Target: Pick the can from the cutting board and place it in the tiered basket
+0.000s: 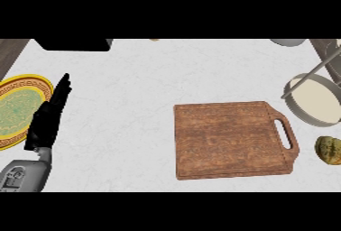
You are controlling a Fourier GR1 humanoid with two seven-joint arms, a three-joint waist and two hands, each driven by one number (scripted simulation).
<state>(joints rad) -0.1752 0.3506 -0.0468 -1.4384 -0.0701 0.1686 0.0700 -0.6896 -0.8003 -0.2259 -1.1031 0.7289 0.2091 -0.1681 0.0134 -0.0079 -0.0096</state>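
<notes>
Left hand (48, 118): fingers (61, 92) straight, released, holding nothing, held above the white tabletop (133, 90), overlapping the right rim of a yellow-rimmed plate (16, 108) at the left edge. Right hand: out of view. Cutting board (230, 140): brown wood, handle to the right, top bare. Can: not visible anywhere. Tiered basket (313, 97): at right edge. Green-brown squash (329, 150): below it.

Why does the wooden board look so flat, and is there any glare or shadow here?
In the head view the light is even: the cutting board casts only a thin dark edge along its bottom, the white counter shows faint marbling but no glare, and the left hand is a plain black shape with hardly any shading.
</notes>
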